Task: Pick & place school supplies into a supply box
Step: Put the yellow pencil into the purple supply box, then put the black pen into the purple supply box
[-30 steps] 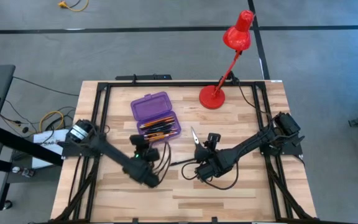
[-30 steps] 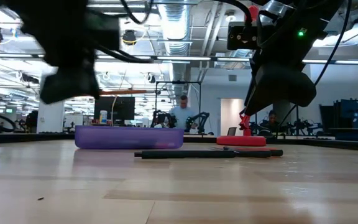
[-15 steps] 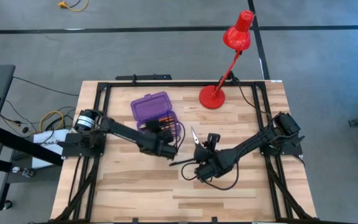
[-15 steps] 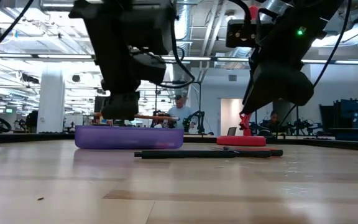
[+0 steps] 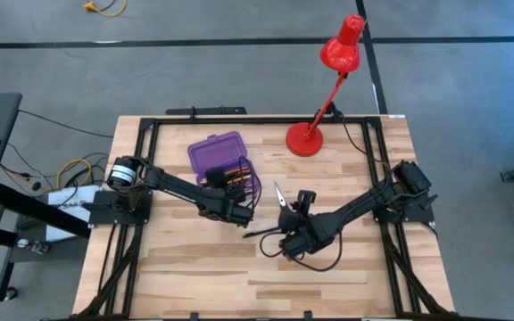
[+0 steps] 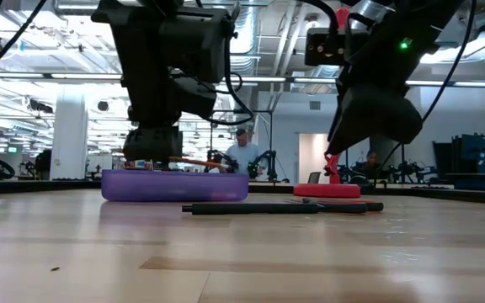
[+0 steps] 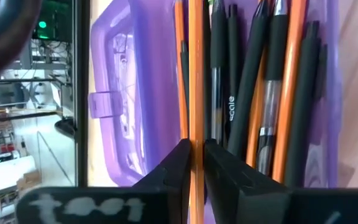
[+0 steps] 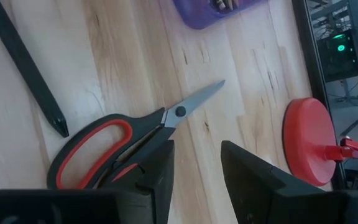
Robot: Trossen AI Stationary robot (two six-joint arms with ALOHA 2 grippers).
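Observation:
The purple supply box (image 5: 215, 150) lies open at the table's far left, its tray (image 7: 328, 74) holding orange pencils and black pens (image 7: 247, 87). My left gripper (image 5: 233, 192) hangs over the tray, shut on an orange pencil (image 6: 194, 159). A black pen (image 5: 261, 232) lies flat on the wood near the table's middle. Red-handled scissors (image 8: 104, 155) lie flat beside it. My right gripper (image 8: 194, 168) is open and hovers above the scissors' handles, clear of the table in the low view (image 6: 373, 118). My left gripper pinches the orange pencil's shaft (image 7: 196, 134) between its two fingers (image 7: 179, 168), coming from above and pointing down. The pencil runs on past the fingertips over the pens in the tray. In the low view it is nearly level and lifted just above the box rim.
A red desk lamp stands on its round base (image 5: 305, 139) at the far edge, right of the box, with its head (image 5: 340, 49) reaching beyond the table. A black frame (image 5: 150, 134) borders the table. Bare wood lies along the near edge (image 5: 257, 285).
My left gripper has swung from the near-middle of the table toward the far edge, over the box's tray, carrying the orange pencil. In the last half second it has only settled a little there. The right arm has kept still.

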